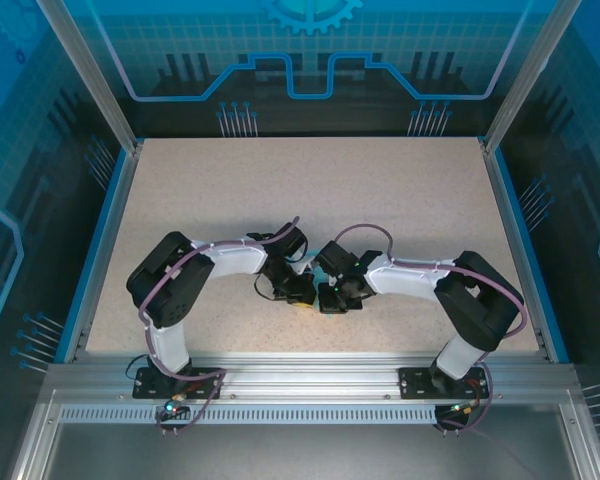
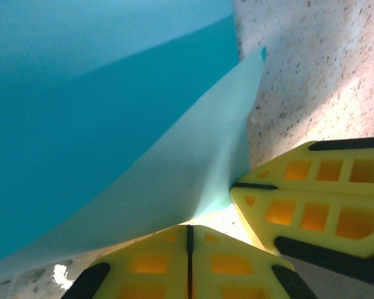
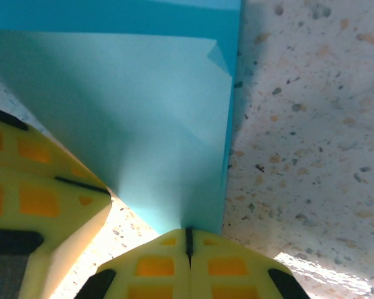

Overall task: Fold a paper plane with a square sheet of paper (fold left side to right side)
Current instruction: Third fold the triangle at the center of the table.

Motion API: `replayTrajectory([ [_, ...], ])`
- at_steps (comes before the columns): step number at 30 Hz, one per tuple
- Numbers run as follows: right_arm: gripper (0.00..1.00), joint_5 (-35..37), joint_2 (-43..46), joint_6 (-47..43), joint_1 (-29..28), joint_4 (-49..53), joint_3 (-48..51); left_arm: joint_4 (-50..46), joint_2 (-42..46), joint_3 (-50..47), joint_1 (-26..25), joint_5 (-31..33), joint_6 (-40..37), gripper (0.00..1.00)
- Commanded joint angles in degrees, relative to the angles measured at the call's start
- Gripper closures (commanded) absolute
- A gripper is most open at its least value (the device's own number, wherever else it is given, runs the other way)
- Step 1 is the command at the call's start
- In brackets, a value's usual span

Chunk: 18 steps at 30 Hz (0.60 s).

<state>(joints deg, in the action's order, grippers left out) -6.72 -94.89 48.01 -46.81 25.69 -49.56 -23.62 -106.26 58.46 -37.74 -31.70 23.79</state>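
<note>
Top external — speckled table (image 1: 380, 200), blue walls (image 1: 180, 50), paper (image 3: 143, 112)

- paper (image 3: 143, 124): thin cyan sheet; smooth, matt; one face paler; soft creases near a corner
- table (image 1: 380, 190): speckled beige top; stone-like look, finely grainy, matt
- fingers (image 2: 156, 261): yellow plastic; smooth with a dull sheen; black rubbery-looking strips along the edges
- arms (image 1: 230, 260): white shells of glossy plastic; black matt joints
- cables (image 1: 365, 230): purplish sheath; smooth
- frame (image 1: 300, 375): silvery metal rails; brushed finish, slotted
- walls (image 1: 310, 60): blue translucent panels; glossy, reflective
</note>
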Motion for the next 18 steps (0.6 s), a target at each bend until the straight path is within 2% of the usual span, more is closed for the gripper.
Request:
replayTrajectory([
  [1,1.00,1.3,-3.6,0.4,0.2,6.1,1.9,0.0,-1.3,1.7,-0.2,2.4,-1.5,0.91],
  [18,1.00,1.7,-4.3,-0.6,0.2,7.9,1.7,-2.5,-1.0,1.6,0.7,9.2,-1.6,0.93],
])
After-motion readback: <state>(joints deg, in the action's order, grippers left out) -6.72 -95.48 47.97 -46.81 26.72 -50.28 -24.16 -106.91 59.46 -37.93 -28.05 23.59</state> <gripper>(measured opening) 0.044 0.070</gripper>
